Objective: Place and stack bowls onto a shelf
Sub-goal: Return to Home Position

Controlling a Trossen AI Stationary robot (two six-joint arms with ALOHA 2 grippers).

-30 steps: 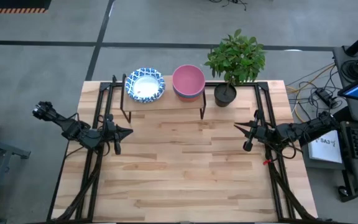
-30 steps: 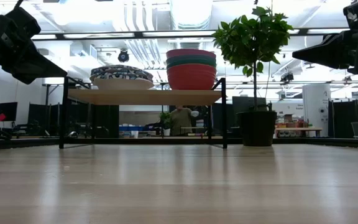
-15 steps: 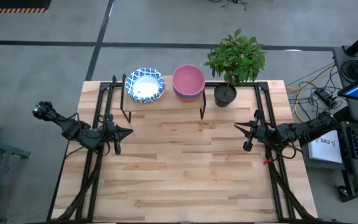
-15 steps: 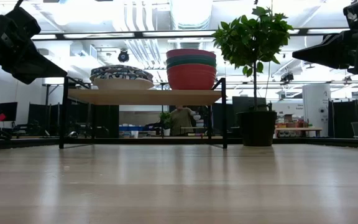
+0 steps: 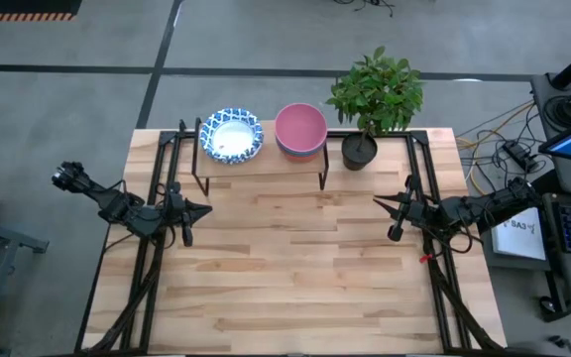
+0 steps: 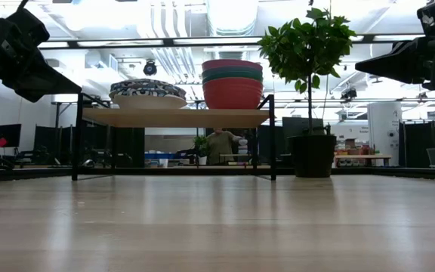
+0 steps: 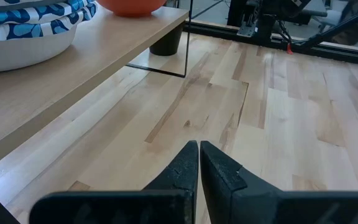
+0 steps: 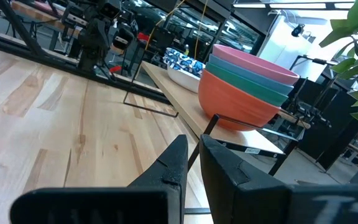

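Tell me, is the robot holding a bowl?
No, nothing is held. Both pairs of jaws are shut and empty; the bowls sit stacked on the shelf.

The high view hangs overhead and looks straight down on the whole pale plank-wood counter (image 5: 295, 268), with grey floor round it. The low view sits at counter-top height at the near edge, facing level across the boards to the small light-wood shelf on thin black legs (image 6: 176, 117) and the room behind. The left wrist view rides low and close, looking past the left arm's dark fingers (image 7: 182, 171) along the shelf front. The right wrist view looks past the right arm's dark fingers (image 8: 174, 163) from the opposite side. All four views share the shelf and its stack of plain round bowls with a pink one on top (image 5: 300, 127).
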